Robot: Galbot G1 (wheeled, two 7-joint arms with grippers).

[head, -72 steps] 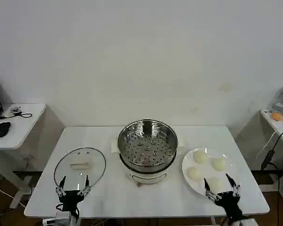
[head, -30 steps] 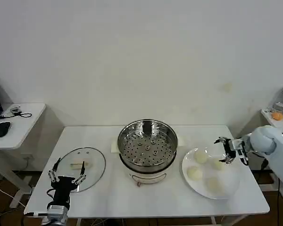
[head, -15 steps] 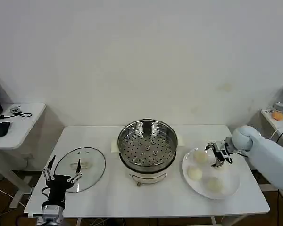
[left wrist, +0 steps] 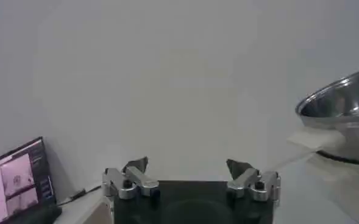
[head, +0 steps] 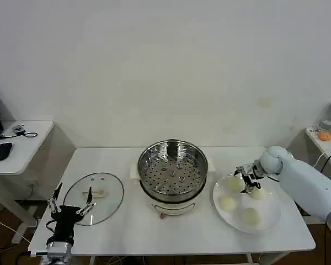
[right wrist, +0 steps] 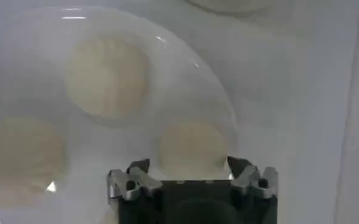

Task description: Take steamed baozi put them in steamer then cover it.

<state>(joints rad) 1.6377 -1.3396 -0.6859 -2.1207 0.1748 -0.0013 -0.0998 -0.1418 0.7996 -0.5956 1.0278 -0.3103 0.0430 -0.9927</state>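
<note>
The steamer [head: 172, 171] stands open mid-table, its perforated tray bare; its rim also shows in the left wrist view [left wrist: 344, 103]. The glass cover [head: 94, 197] lies flat to its left. Several baozi rest on a white plate [head: 271, 208] to its right: [head: 235, 184], [head: 257, 193], [head: 227, 203], [head: 250, 216]. My right gripper [head: 244, 178] hovers open over the plate's far side. In the right wrist view this gripper [right wrist: 188, 163] has one baozi [right wrist: 193, 149] just ahead of its spread fingers. My left gripper [head: 70, 205] stays open beside the cover's near edge, holding nothing [left wrist: 187, 165].
A side table on the left carries a mouse [head: 1, 150] and a screen [left wrist: 14, 179]. Another side table at the right holds an orange object [head: 324, 136]. The white table's front edge runs close to my left gripper.
My right arm has swung in from the front right and lowered its open gripper over the plate's far buns. My left gripper has risen at the table's front.
</note>
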